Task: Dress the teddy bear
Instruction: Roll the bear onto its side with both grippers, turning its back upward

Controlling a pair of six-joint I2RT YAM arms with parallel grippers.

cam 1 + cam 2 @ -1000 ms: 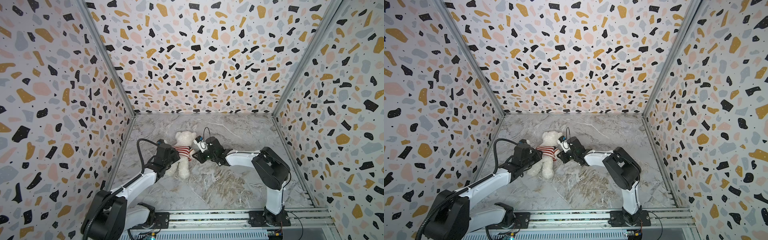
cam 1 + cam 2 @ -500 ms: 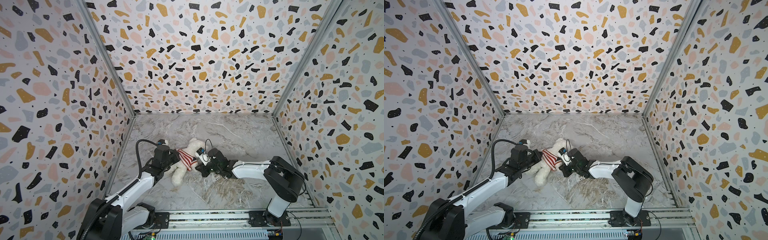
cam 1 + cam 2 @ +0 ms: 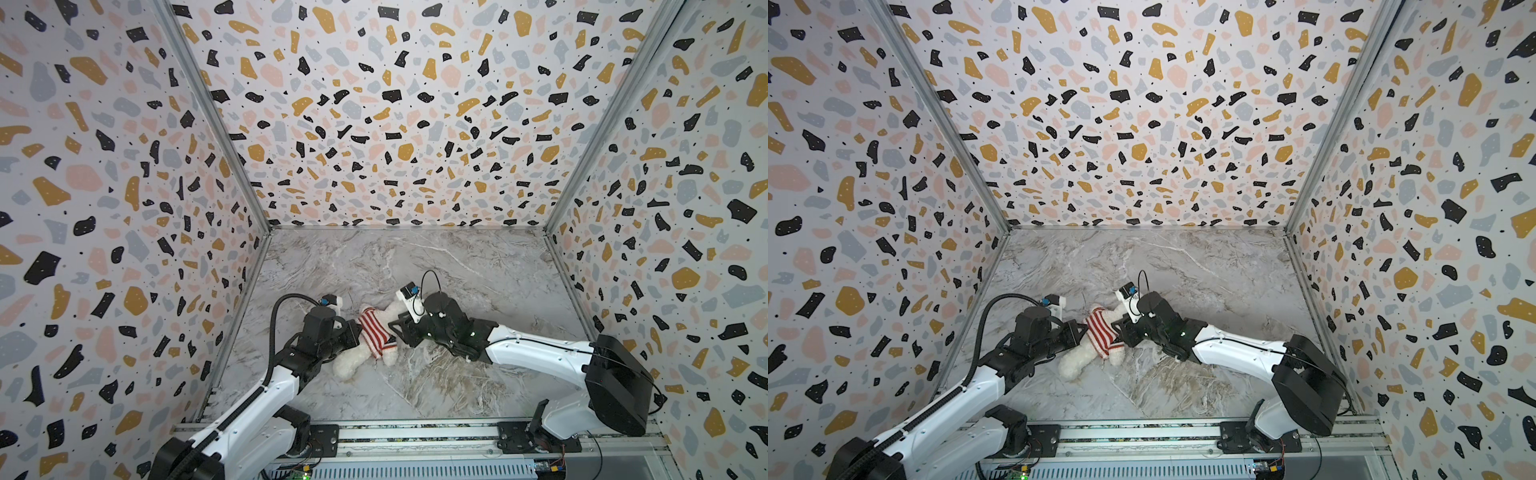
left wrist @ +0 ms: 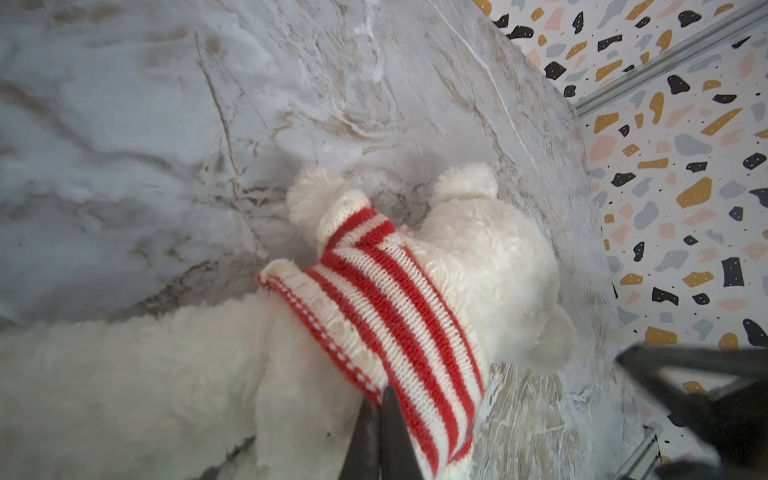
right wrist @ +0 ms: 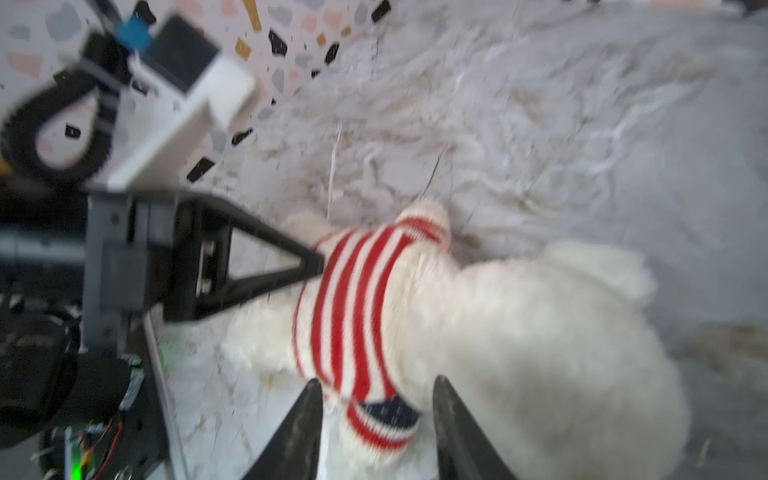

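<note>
Terrazzo walls (image 3: 374, 124), marble tabletop (image 3: 457, 266), teddy bear (image 3: 353, 361) flopped on its side, near-left of centre. Looks soft and light, so I'd grab the knit, not the fur. Left gripper (image 4: 380, 403) is pinched shut on the striped sweater (image 3: 374, 332) hem, and the right gripper (image 5: 374, 384) has its jaws apart above the bear.

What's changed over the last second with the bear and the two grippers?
The fluffy cream-white teddy bear, lying between the grippers a second ago, has turned and slid nearer across the grey marble floor. The right gripper has opened, jaws apart above the bear. The left gripper has closed at the hem of the red-and-white striped knitted sweater. Unchanged: sweater on the bear.
</note>
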